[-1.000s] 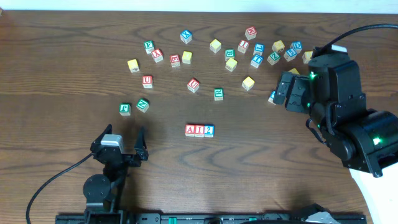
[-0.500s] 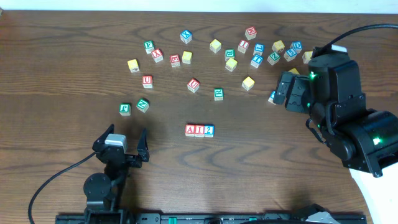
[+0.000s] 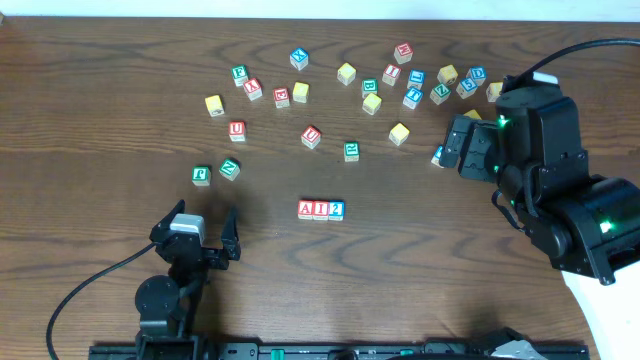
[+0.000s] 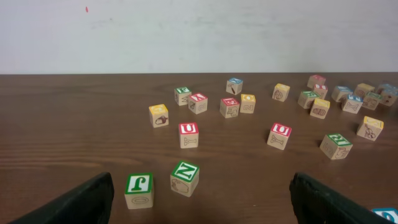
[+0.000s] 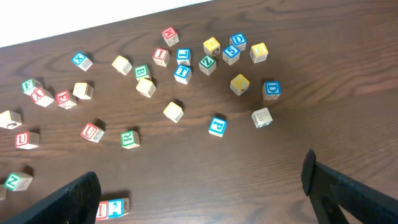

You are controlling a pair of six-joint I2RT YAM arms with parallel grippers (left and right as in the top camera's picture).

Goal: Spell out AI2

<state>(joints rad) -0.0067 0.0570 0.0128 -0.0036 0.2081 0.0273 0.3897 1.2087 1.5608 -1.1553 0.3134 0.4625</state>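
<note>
**Nearest the robot.** The left gripper sits on the near side of the AI2 row, off to its left and well apart from it. Its fingers are spread wide with nothing between them.

**The row.** The A cube, I cube and 2 cube lie side by side, touching, and read in order on the table. The spelling appears complete.
- Risk: because the three touch, a knock to either end cube would shift or twist the whole word.
- Likely cause: an arm crossing the row at table height. In my judgement, any retreat should go away from the row, not across it.

**Right of the row, slightly beyond it.** The right gripper is well apart from the row. Its fingers are spread and it carries nothing. A blue cube lies on the table far below its fingertips.
- Risk: a low move toward the row could push that cube ahead of it.

**Beyond the row.** A green cube and the red U cube are the closest loose pieces, with clear wood between them and the row. Further back are the scattered cubes.
- Risk: a stray cube nudged up against the row would spoil the reading.
- Risk: a renewed pick among the red-lettered cubes would add a wrong letter.
</note>
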